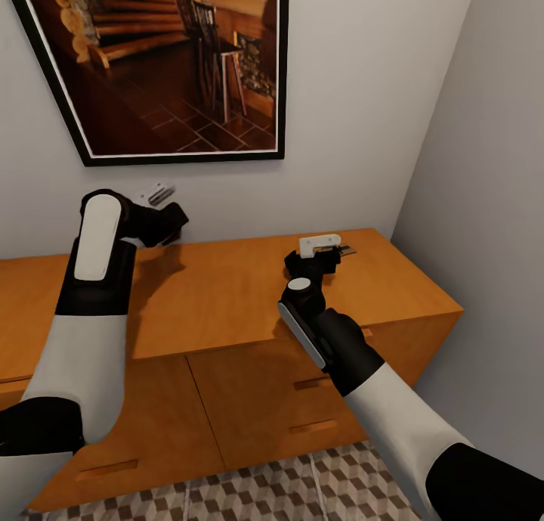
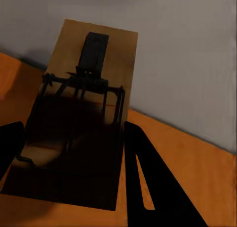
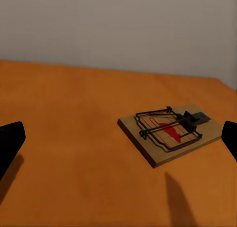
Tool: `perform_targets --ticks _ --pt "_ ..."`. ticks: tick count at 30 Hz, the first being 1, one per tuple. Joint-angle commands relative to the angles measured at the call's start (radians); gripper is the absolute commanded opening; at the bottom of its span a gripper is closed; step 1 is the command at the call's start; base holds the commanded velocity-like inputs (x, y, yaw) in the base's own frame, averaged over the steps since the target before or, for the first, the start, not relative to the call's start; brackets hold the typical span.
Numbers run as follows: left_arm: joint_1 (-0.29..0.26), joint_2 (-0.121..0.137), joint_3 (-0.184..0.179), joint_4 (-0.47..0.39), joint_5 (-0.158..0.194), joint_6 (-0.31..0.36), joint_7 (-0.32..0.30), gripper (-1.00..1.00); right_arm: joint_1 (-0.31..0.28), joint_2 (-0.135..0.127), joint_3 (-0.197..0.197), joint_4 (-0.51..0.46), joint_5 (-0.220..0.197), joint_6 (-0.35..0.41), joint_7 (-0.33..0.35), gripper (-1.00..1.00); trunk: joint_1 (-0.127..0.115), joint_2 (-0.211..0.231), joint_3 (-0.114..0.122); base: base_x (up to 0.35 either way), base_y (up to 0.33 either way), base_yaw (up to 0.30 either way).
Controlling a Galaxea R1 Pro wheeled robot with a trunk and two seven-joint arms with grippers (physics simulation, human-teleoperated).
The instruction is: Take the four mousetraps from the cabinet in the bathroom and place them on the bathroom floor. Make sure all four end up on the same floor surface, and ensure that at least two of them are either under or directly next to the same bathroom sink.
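A mousetrap (image 3: 169, 131) lies flat on the top of the orange-brown cabinet (image 1: 227, 294), near the cabinet's right end and short of the wall behind it. It is a thin tan board carrying a dark wire frame and a red mark on its face. The right gripper (image 3: 118, 143) hangs above the cabinet top just short of this trap, its two dark fingers spread wide apart with the trap ahead of them and nothing between them; in the head view the trap's edge (image 1: 346, 251) peeks out just past that gripper (image 1: 321, 252).

A second mousetrap (image 2: 81, 113) is clamped in the left gripper (image 2: 74, 143), whose dark fingers (image 2: 148, 182) press against the board's long edges. That board is lifted off the cabinet and tilted, its far end in front of the pale wall (image 2: 187, 54). In the head view the left gripper (image 1: 162, 222) is raised over the left part of the cabinet, close to the wall and below a framed picture (image 1: 170, 60) of a wooden staircase.

Below the cabinet's drawer fronts, a strip of bathroom floor (image 1: 302, 491) with a cube-pattern tile shows.
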Motion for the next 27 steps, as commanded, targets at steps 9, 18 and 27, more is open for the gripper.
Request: perform_targets --ticks 9,18,27 --pt "-0.001 0.002 0.000 -0.002 0.127 0.040 -0.079 -1.00 -0.001 0.000 0.002 -0.004 0.003 0.060 -0.008 1.00 0.000 0.000 -0.001 0.000 0.000 0.000" --pt "-0.002 0.003 -0.001 -0.002 0.318 0.043 -0.086 -1.00 -0.002 0.000 0.000 -0.005 0.004 0.064 -0.008 1.00 0.000 0.000 -0.001 0.000 0.000 0.000" --pt "-0.007 -0.007 -0.013 -0.002 0.452 0.060 -0.138 -1.00 -0.002 0.000 0.000 -0.005 0.003 0.064 -0.007 1.00 0.000 0.000 -0.001 0.000 0.000 0.000"
